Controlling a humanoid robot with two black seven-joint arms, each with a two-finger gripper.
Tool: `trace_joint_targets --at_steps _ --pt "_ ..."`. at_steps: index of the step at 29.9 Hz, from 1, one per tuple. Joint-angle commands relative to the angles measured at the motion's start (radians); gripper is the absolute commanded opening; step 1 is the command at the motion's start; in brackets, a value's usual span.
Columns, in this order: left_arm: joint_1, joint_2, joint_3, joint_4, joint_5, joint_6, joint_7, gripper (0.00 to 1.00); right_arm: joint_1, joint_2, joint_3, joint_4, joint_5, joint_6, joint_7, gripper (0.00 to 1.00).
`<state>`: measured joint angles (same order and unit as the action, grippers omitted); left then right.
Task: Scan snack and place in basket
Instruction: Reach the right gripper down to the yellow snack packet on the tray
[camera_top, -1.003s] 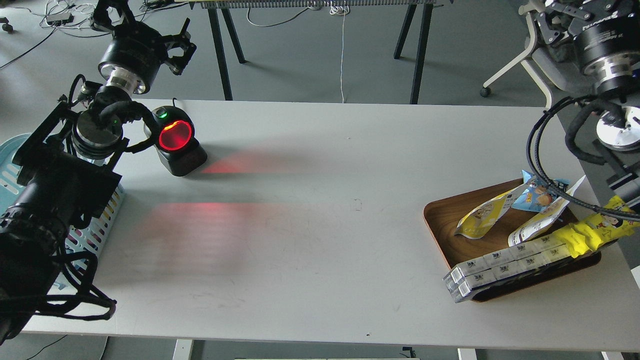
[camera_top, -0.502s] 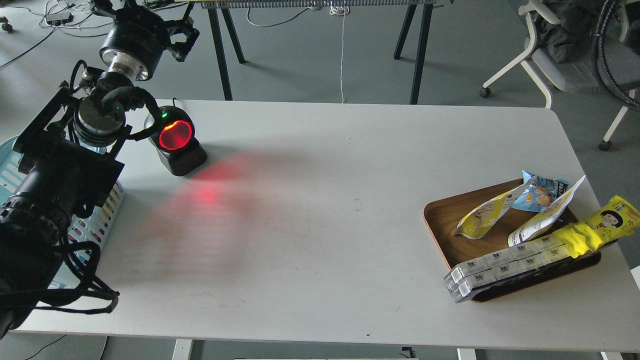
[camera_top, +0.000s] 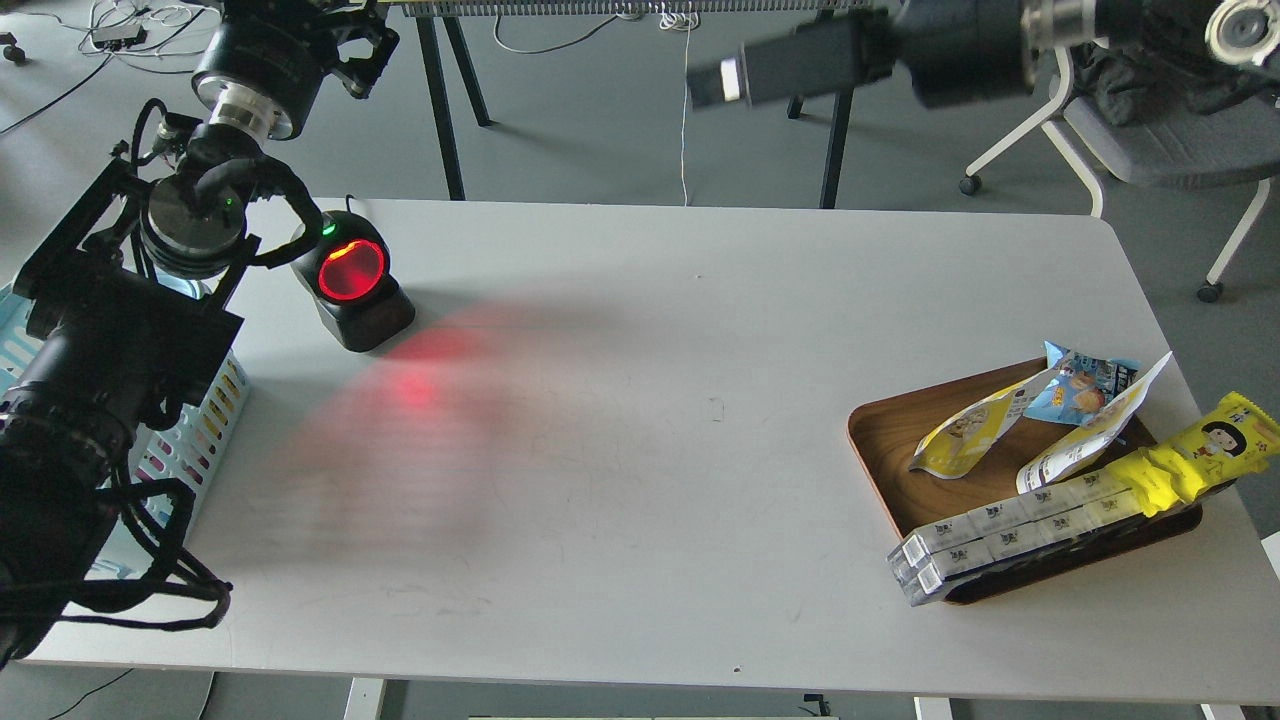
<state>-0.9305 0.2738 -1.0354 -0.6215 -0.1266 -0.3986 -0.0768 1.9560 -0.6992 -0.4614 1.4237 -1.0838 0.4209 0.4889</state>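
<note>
Neither gripper holds anything, and I cannot tell either one's jaw state: the right arm (camera_top: 900, 50) is nearer the snack (camera_top: 962, 436), which lies slanted in the tray (camera_top: 885, 440) at bench right, far below it.

two yellow-white pouches (camera_top: 965, 434), one basket (camera_top: 190, 440), one scanner (camera_top: 352, 282)

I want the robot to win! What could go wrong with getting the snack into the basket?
The snack lies on the wooden tray crowded against another pouch, a blue packet and long boxes, so a grab might catch or drag a neighbour. The basket sits mostly hidden under the left arm, so dropping in could be awkward. The scanner stands right beside that arm and might get bumped.
</note>
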Motion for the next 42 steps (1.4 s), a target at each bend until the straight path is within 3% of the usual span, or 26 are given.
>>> trace_joint_targets --at_steps 1,8,15,21,28,32,42 --pt "-0.002 0.019 -0.002 -0.001 -0.001 -0.003 0.0 1.0 0.053 -0.059 -0.118 0.157 -0.174 -0.002 0.0 0.99" --pt "-0.002 0.019 -0.002 0.0 -0.002 -0.005 0.0 1.0 0.05 -0.109 -0.241 0.268 -0.382 -0.042 0.0 0.98" --pt "-0.001 0.016 0.0 0.0 -0.002 -0.005 0.0 1.0 0.041 -0.118 -0.437 0.236 -0.715 -0.29 0.0 0.97" --pt "-0.001 0.012 0.0 0.0 -0.002 -0.003 0.0 1.0 0.003 -0.135 -0.457 0.21 -0.788 -0.3 0.0 0.97" --pt "0.002 0.016 0.0 0.0 -0.002 -0.005 0.002 1.0 -0.095 -0.118 -0.454 0.046 -0.82 -0.298 0.0 0.97" --pt "0.004 0.019 0.0 0.0 -0.002 -0.005 0.002 1.0 -0.12 -0.115 -0.456 0.031 -0.82 -0.298 0.0 0.96" --pt "0.001 0.015 0.002 0.002 -0.002 -0.002 0.002 1.0 -0.146 -0.115 -0.454 -0.011 -0.817 -0.3 0.0 0.67"
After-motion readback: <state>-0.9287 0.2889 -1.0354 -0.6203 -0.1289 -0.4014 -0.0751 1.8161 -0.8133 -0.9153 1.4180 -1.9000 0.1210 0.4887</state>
